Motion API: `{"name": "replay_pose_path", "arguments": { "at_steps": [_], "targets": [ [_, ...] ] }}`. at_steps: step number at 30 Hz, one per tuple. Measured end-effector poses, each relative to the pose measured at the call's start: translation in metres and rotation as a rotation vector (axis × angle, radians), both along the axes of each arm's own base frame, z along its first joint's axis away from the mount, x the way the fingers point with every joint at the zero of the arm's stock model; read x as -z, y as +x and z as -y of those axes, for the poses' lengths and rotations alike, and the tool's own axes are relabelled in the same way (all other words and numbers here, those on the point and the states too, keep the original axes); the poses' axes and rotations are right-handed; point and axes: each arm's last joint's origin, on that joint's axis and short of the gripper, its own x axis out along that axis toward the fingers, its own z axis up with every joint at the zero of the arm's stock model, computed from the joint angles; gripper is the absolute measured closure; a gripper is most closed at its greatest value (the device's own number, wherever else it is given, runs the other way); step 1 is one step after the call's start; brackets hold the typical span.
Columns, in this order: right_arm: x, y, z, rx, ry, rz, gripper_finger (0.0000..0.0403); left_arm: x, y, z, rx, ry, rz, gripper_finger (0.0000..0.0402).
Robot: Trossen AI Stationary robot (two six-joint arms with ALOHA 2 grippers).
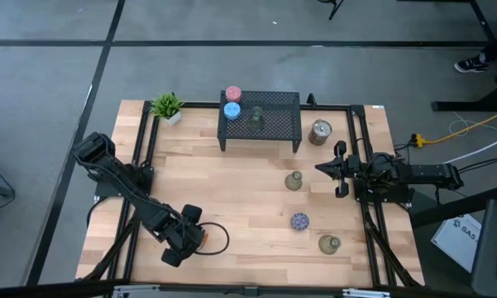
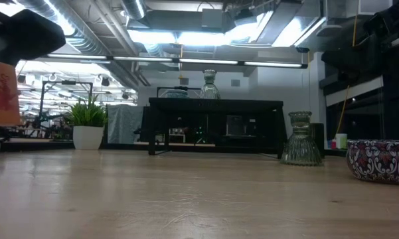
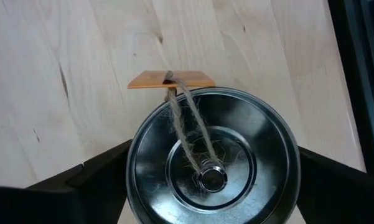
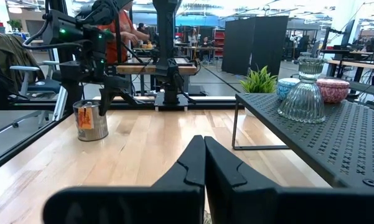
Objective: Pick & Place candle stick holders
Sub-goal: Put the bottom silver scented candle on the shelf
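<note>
A shiny silver candle stick holder (image 3: 211,162), with a lid, a twine loop and an orange tag (image 3: 171,79), stands on the wooden table near its front left. My left gripper (image 1: 180,240) points down over it, open, with one finger on each side (image 3: 96,171). From across the table, the right wrist view shows the same silver holder (image 4: 90,121) under the left gripper (image 4: 104,93). My right gripper (image 1: 321,168) waits shut and level at the table's right side, its fingers (image 4: 204,158) together. My left gripper comes at the silver holder from above, its fingers flanking the round wall. The holder's wide lid (image 3: 143,186) hides the fingers' inner faces, so I cannot tell whether they touch it. The holder stands upright on the table.
A black mesh rack (image 1: 273,124) at the far middle carries a pink holder (image 1: 233,94), a light blue one (image 1: 231,110) and a glass one (image 1: 256,118). On the right stand another silver holder (image 1: 320,131), two olive-grey ones (image 1: 293,181) (image 1: 329,243) and a speckled blue one (image 1: 300,221). A potted plant (image 1: 167,106) stands far left.
</note>
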Motion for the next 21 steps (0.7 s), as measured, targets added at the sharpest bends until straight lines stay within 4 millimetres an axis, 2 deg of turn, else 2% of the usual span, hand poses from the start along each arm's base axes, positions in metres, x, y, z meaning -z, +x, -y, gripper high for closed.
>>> {"name": "replay_pose_path", "arguments": {
  "at_steps": [3, 17, 21],
  "targets": [
    [0.000, 0.000, 0.000, 0.000, 0.000, 0.000, 0.0402, 0.000, 0.002, -0.002, -0.016, -0.005, -0.002, 0.0047],
    [0.000, 0.000, 0.000, 0.000, 0.000, 0.000, 0.0402, -0.002, 0.014, -0.019, -0.111, -0.012, -0.006, 0.0042],
    [0.000, 0.000, 0.000, 0.000, 0.000, 0.000, 0.0402, -0.013, 0.020, -0.027, -0.102, 0.006, -0.030, 0.0042]
  ]
}}
